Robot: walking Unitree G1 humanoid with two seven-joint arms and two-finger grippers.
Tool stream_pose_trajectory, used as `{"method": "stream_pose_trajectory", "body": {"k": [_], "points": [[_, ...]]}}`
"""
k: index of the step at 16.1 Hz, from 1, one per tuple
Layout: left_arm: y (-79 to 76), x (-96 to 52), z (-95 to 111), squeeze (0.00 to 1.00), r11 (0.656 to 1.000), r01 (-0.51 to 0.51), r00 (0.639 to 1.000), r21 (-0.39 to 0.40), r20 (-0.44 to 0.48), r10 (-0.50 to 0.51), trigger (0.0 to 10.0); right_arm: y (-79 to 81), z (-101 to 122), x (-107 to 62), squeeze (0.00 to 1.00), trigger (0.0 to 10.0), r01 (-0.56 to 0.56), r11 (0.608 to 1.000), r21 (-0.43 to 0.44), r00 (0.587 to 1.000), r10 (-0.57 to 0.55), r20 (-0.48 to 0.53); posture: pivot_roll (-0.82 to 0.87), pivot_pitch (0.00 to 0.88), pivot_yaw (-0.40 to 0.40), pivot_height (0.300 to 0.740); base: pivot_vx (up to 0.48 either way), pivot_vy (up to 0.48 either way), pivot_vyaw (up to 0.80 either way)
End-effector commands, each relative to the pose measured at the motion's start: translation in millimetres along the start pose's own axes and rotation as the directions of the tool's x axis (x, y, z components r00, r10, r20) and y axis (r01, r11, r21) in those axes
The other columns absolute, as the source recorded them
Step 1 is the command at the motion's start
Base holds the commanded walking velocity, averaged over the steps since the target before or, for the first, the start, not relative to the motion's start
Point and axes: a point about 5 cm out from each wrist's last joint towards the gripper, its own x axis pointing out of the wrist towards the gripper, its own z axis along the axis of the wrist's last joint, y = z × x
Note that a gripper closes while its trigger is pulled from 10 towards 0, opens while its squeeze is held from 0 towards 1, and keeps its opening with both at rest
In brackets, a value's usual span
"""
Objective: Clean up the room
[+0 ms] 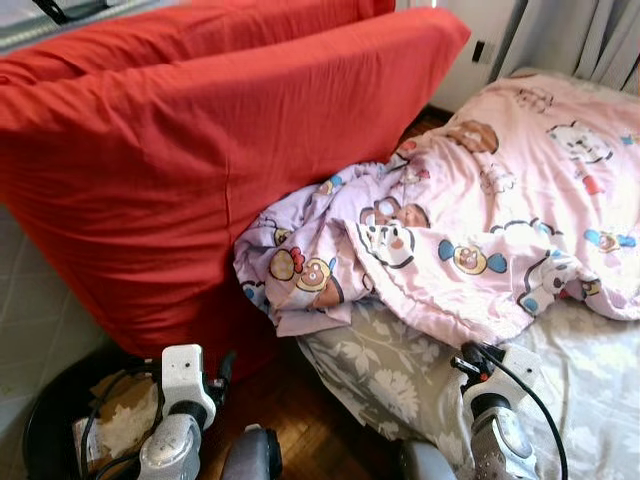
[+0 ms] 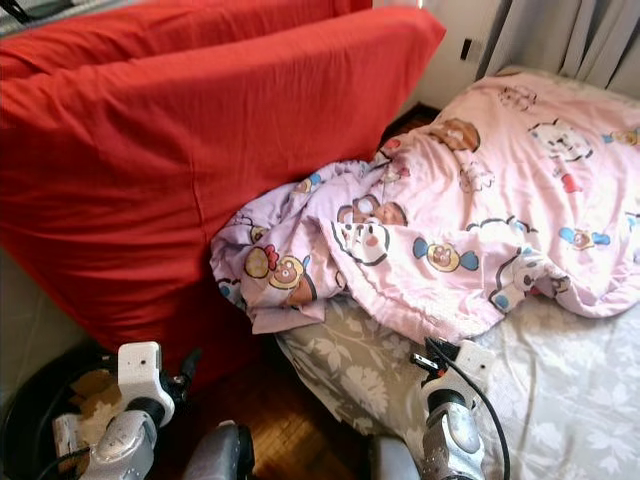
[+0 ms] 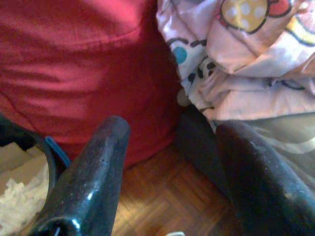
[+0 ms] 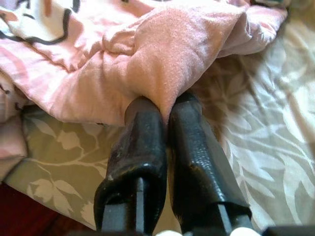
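Note:
A pink cartoon-print blanket [image 1: 500, 200] lies crumpled across a bed with a grey leaf-patterned sheet [image 1: 590, 380]. Its lilac end [image 1: 300, 260] bunches against a big red-covered cushion [image 1: 180, 150] that leans beside the bed. My right gripper [image 4: 165, 105] is shut on a fold of the blanket's near edge [image 4: 172, 59], just above the sheet; in the left eye view it sits low at the bed's front [image 1: 472, 356]. My left gripper [image 3: 170, 130] is open and holds nothing, hanging over the wooden floor [image 3: 167, 191] at the foot of the red cushion [image 3: 78, 64].
A black bin [image 1: 45, 420] with paper and cardboard scraps stands at my lower left by the left arm. A strip of parquet floor [image 1: 300, 410] runs between cushion and bed. Grey curtains [image 1: 590, 35] and a wall socket [image 1: 479, 50] lie behind the bed.

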Motion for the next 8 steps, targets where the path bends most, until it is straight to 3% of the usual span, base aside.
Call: {"method": "stream_pose_trajectory", "body": {"k": [1, 3, 8], "points": [[5.2, -2.2, -8.0, 0.0, 0.999, -0.032, 0.999, -0.025, -0.025, 0.031, 10.0, 1.6, 3.8, 1.2, 0.0, 10.0, -0.011, 1.0, -0.018, 1.0, 0.011, 0.018, -0.01, 0.06, 0.012, 0.649, 0.0, 0.0, 0.0], [4.8, 0.5, -9.0, 0.0, 0.996, -0.057, 0.998, -0.074, -0.024, 0.056, 10.0, 0.5, 2.1, 1.6, 0.0, 10.0, -0.009, 0.998, -0.054, 1.0, 0.009, -0.01, 0.0, 0.053, 0.008, 0.674, 0.0, 0.0, 0.0], [8.9, -1.8, -23.0, 0.0, 0.996, -0.074, 0.995, -0.057, -0.076, 0.07, 10.0, 0.0, -0.5, 0.3, 0.0, 10.0, -0.004, 0.999, -0.051, 1.0, 0.003, -0.016, -0.01, 0.044, 0.01, 0.734, 0.0, 0.0, 0.0]]}}
